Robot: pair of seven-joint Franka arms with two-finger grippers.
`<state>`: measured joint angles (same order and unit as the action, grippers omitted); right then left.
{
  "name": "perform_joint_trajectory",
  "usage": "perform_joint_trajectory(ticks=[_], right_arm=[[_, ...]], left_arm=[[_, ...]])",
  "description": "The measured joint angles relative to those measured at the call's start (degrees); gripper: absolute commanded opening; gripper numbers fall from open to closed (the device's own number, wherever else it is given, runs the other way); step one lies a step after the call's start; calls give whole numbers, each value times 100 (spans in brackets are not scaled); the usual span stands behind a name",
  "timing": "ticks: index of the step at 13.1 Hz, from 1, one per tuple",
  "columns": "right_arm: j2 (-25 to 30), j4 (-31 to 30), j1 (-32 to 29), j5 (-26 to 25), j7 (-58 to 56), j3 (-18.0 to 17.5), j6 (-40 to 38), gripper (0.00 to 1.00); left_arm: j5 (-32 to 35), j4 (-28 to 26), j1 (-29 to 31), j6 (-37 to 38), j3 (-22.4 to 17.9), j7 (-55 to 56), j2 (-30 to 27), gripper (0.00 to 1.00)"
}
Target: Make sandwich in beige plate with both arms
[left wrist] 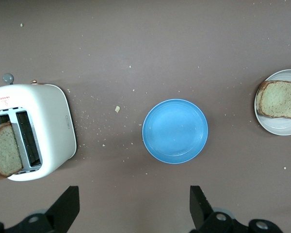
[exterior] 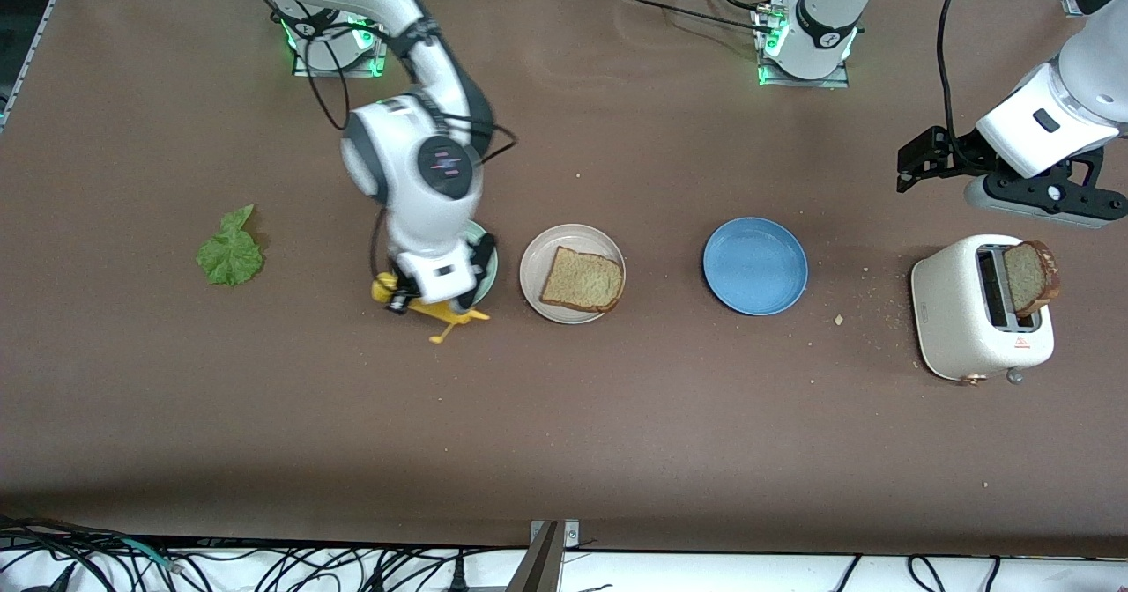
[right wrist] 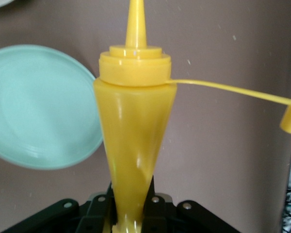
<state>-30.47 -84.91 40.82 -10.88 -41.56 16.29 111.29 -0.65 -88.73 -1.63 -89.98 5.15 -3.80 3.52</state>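
Observation:
The beige plate (exterior: pixel 538 262) holds one slice of brown bread (exterior: pixel 582 280). A second slice (exterior: pixel 1027 277) stands up out of a white toaster (exterior: pixel 961 310) at the left arm's end of the table. The green lettuce leaf (exterior: pixel 231 248) lies on the table at the right arm's end. My right gripper (exterior: pixel 404 297) is shut on a yellow squeeze bottle (exterior: pixel 445 312) beside the mint-green plate (exterior: pixel 487 262). The right wrist view shows the bottle (right wrist: pixel 135 126) gripped at its base, cap off and hanging by its strap. My left gripper (exterior: pixel 916 160) is open and empty over bare table near the toaster.
A blue plate (exterior: pixel 755 266) sits empty between the beige plate and the toaster. Crumbs lie scattered round the toaster. The left wrist view shows the toaster (left wrist: pixel 43 121), the blue plate (left wrist: pixel 175 131) and the beige plate (left wrist: pixel 281 127) with its slice (left wrist: pixel 281 99).

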Motion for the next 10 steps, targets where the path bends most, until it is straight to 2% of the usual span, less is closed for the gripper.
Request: perform_joint_trajectory(ticks=[4, 7, 10], right_arm=[[391, -363, -887, 1420, -1180, 91, -53, 0], [458, -688, -1583, 3034, -2677, 272, -53, 0], [471, -1110, -1931, 4431, -4287, 717, -110, 0]], left_arm=[[0, 0, 0, 0, 0, 0, 0, 100], [0, 0, 0, 0, 0, 0, 0, 100], [0, 0, 0, 0, 0, 0, 0, 100]])
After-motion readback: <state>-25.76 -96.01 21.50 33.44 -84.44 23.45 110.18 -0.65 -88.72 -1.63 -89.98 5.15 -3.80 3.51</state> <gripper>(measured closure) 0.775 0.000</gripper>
